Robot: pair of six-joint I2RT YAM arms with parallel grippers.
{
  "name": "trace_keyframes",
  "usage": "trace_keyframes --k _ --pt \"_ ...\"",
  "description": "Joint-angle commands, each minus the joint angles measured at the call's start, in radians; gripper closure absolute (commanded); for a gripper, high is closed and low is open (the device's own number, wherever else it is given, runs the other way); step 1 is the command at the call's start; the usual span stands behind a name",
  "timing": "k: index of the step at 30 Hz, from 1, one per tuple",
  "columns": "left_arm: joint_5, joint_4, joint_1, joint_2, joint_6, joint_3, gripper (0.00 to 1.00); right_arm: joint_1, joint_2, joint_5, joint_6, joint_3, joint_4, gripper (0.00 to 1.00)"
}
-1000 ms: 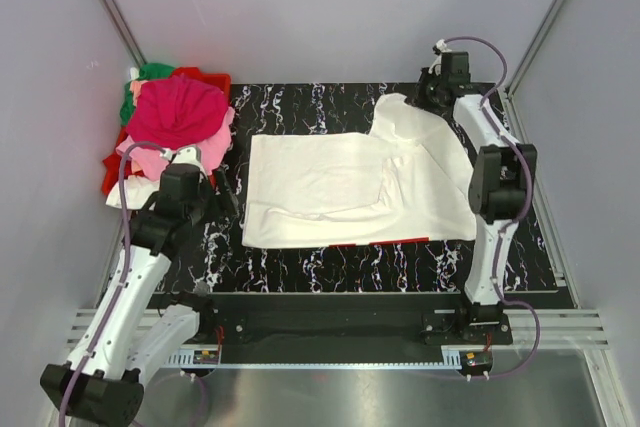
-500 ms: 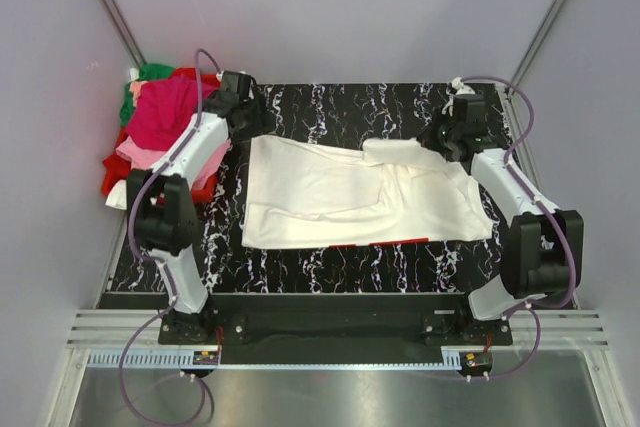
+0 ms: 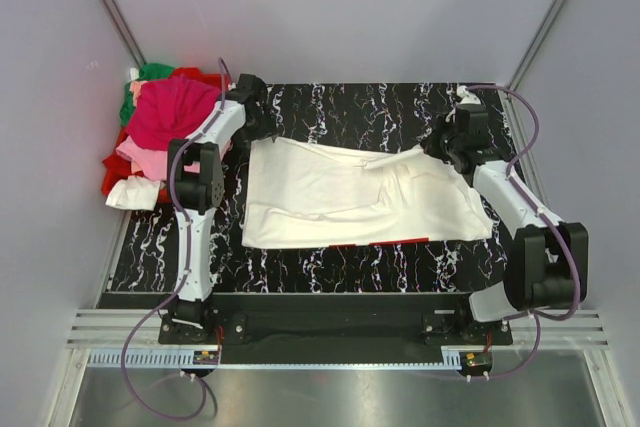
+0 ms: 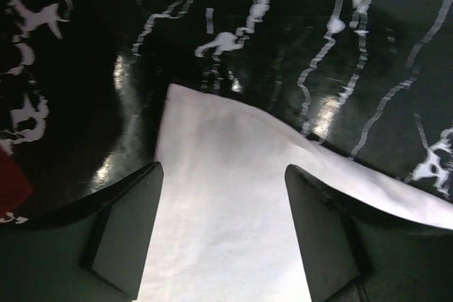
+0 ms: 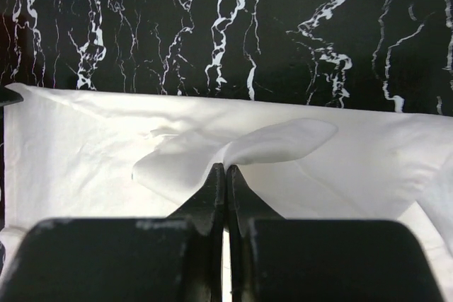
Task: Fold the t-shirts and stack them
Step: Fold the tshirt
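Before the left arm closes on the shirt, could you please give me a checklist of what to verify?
1. Left gripper open: ok.
2. Large white cloth t-shirt lies between its fingers: ok, at the far-left corner.
3. Fingers touching the cloth: cannot tell.
4. Right gripper shut on a raised fold of that shirt: ok.
5. Shirt flat on the black marbled table: not ok, right part rumpled.
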Motion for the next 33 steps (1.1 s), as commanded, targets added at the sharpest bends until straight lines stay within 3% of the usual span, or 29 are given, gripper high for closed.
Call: trace_keyframes --k 1,21,24,27,29,33 --pt "-0.044 0.002 0.018 0.0 -0.013 0.054 0.24 0.003 -0.116 0.105 -0.036 -0.022 0.062 1.0" --pt "-0.024 0.164 0.045 -0.019 -0.115 -0.006 0.24 -0.003 -0.17 0.196 -0.069 -0.088 0.076 1.0" --pt "-0.045 0.256 0.046 -0.094 -0.131 -0.114 0.19 -0.005 -0.163 0.204 -0.069 -0.093 0.077 1.0" --pt "-0.042 0.183 0.048 -0.043 -0.126 -0.028 0.14 -0.007 -0.16 0.204 -0.069 -0.101 0.082 1.0" --pt "-0.035 0.158 0.048 -0.013 -0.123 0.015 0.14 -0.008 -0.159 0.204 -0.065 -0.104 0.089 1.0" --pt "-0.018 0.196 0.045 -0.01 -0.134 -0.043 0.23 -0.01 -0.156 0.204 -0.066 -0.108 0.089 1.0"
